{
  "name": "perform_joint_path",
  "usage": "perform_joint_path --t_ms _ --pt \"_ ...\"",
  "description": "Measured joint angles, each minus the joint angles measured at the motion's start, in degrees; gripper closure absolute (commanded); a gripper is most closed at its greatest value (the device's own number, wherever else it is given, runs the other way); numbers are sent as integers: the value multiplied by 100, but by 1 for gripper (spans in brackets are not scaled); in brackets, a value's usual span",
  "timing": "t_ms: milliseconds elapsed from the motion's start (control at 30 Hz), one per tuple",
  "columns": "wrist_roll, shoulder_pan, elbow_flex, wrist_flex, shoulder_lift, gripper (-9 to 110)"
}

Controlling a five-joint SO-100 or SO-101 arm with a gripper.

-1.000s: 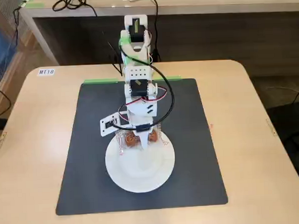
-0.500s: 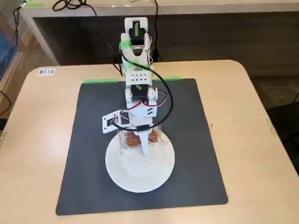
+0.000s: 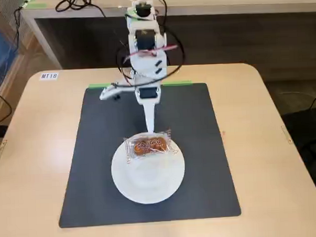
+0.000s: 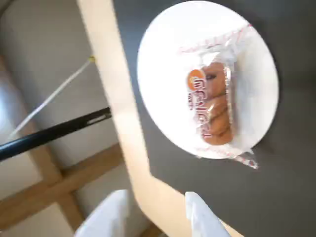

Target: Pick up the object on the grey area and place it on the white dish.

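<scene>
The object (image 3: 150,145), an orange-brown snack in a clear crinkly wrapper, lies on the far part of the white dish (image 3: 147,183), its wrapper ends reaching the rim. The dish rests on the grey area (image 3: 91,153), toward its front. My gripper (image 3: 149,125) hangs above the mat just behind the dish, raised clear of the snack, touching nothing. In the wrist view the snack (image 4: 210,106) lies across the dish (image 4: 163,64) on the grey mat (image 4: 281,197), and the gripper (image 4: 155,195) shows two white fingers apart at the bottom edge, nothing between them.
A strip of green tape (image 3: 107,85) marks the mat's back edge under the arm's base. A small label (image 3: 48,76) sits at the table's back left corner. Cables (image 3: 77,4) lie on the desk behind. Bare light wood surrounds the mat.
The gripper has let go of the snack, risen and pulled back toward the arm's base. The snack stays on the dish's far part, now fully uncovered.
</scene>
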Motion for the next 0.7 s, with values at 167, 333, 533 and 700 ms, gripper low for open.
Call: perform_joint_path --t_ms 167,333,533,700 --pt "-668 -44 1274 -413 1380 102" --pt "-826 -79 3234 -1151 3023 102" --pt "-826 35 4983 -1283 4676 102" --pt "-958 176 5704 -1283 5353 102"
